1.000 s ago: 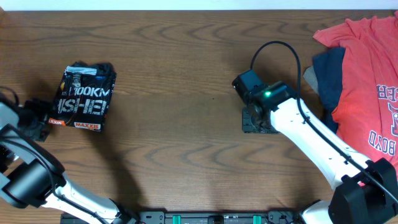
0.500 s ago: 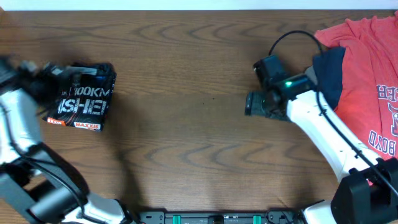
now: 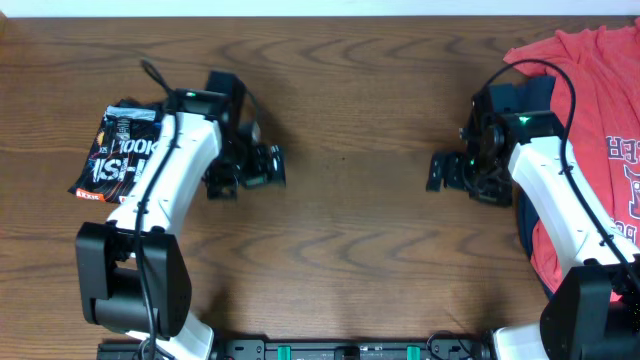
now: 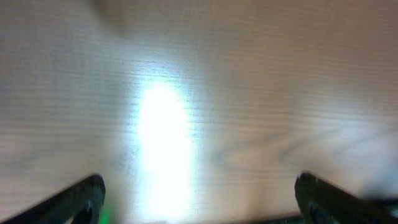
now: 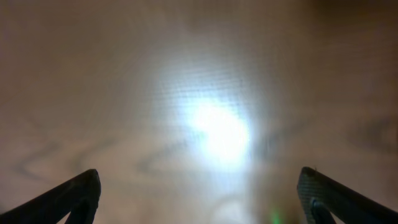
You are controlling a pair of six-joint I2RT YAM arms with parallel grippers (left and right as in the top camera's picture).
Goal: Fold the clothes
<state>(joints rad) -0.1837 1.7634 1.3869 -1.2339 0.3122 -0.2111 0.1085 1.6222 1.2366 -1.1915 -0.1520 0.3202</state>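
Observation:
The clothes, a black jersey with white lettering and small logos, lie folded into a small packet at the table's left. My left arm crosses over its right edge. My left gripper hangs to the right of the packet, apart from it. In the left wrist view the left gripper is open, its dark fingertips far apart over blurred bare wood. My right gripper is at centre right; in the right wrist view it is open too, with only glaring tabletop between its fingertips.
A red T-shirt with navy lettering lies spread at the far right edge, with a navy garment tucked under its left side, close behind my right arm. The wooden table lies between the two grippers.
My left arm has swung from the far left across the jersey to its right side. My right arm has pulled back rightward toward the red T-shirt. Both grippers opened wider.

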